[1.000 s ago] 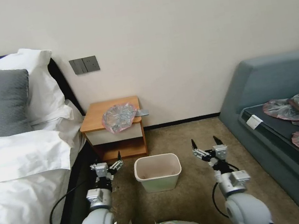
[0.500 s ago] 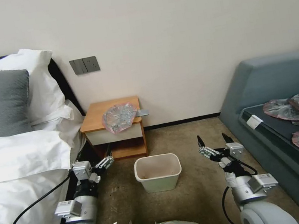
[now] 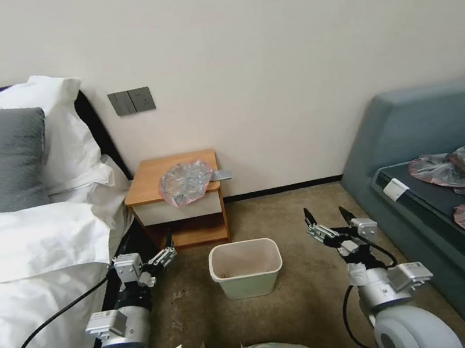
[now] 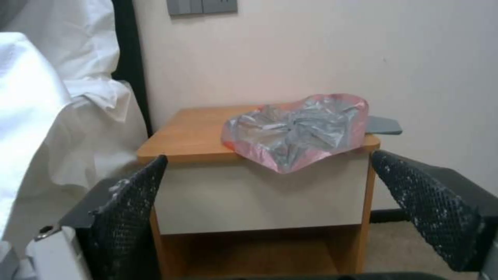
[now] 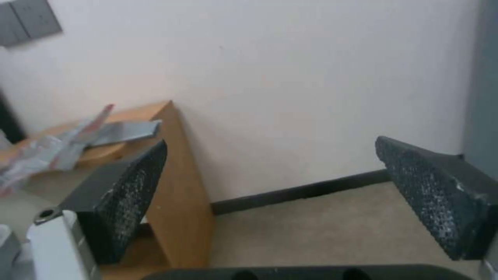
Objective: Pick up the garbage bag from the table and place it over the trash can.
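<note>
Both arms have swung outward; left gripper point(image 3: 166, 254) and right gripper point(image 3: 327, 219) gape empty, garbage bag point(image 3: 185, 182) untouched on table point(image 3: 148, 181).

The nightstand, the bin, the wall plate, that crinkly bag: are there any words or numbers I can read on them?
No readable text in these views.
Garbage bag: crinkles and a pinkish rim, no print.
Table: plain wood top, white front, no label.
Trash can: plain, no mark.
Wall switch plate: blank grey panels.
White tag on the sofa: too small to read.
</note>
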You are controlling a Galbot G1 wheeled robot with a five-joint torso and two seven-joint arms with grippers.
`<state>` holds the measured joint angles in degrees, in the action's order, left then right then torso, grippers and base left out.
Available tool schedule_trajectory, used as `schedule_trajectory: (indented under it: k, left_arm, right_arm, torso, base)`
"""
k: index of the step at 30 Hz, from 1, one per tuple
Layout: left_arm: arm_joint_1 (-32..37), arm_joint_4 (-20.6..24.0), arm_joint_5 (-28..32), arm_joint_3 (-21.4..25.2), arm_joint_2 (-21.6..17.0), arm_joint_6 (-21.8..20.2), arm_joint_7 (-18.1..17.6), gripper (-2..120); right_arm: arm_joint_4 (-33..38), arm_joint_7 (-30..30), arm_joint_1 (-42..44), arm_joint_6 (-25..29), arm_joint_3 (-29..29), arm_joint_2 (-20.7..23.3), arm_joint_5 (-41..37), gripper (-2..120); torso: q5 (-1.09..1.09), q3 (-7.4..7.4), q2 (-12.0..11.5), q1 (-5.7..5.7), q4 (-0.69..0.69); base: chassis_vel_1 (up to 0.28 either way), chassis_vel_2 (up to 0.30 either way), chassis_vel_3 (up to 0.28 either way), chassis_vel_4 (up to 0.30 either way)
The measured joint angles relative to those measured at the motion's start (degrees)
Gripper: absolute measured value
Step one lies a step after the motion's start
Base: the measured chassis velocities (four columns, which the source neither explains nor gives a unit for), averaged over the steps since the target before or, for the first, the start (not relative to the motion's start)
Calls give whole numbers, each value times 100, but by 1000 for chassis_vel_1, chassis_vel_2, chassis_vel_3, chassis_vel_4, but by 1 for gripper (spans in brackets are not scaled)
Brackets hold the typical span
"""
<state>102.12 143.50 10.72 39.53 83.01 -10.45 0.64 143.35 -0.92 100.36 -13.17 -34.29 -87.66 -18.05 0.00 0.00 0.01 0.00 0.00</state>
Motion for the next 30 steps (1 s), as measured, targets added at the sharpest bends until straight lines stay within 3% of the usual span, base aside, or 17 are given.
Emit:
schedule_trajectory:
  k: [8, 11, 19, 27, 30]
  left_arm:
    - [-67, -11, 269, -32, -298, 7, -5, 100]
    - [-11, -15, 352, 17, -294, 34, -87, 100]
    - [-23, -20, 544, 94, -328, 34, -275, 100]
    - [-103, -22, 670, 111, -338, 8, -314, 100]
    - [-119, -25, 696, 104, -398, -33, -322, 100]
  right_arm:
    - [-184, 393, -560, -269, -71, 276, -1238, 100]
    - [-378, 684, -1027, -509, -1, 537, -1937, 100]
    - [-880, 824, -1592, -646, 98, 1003, -2438, 100]
    - [-1402, 881, -2085, -637, 344, 1038, -3121, 100]
    - [-2015, 1113, -2812, -630, 763, 980, -4048, 100]
  torso:
    - [0, 0, -1, 0, -4]
    - [0, 0, -1, 0, 2]
    - [0, 0, -1, 0, -1]
    - [0, 0, -1, 0, -1]
    - [0, 0, -1, 0, 0]
  base:
    - [0, 0, 0, 0]
    - [0, 0, 0, 0]
    - [0, 0, 0, 0]
    - [0, 0, 0, 0]
    - [0, 0, 0, 0]
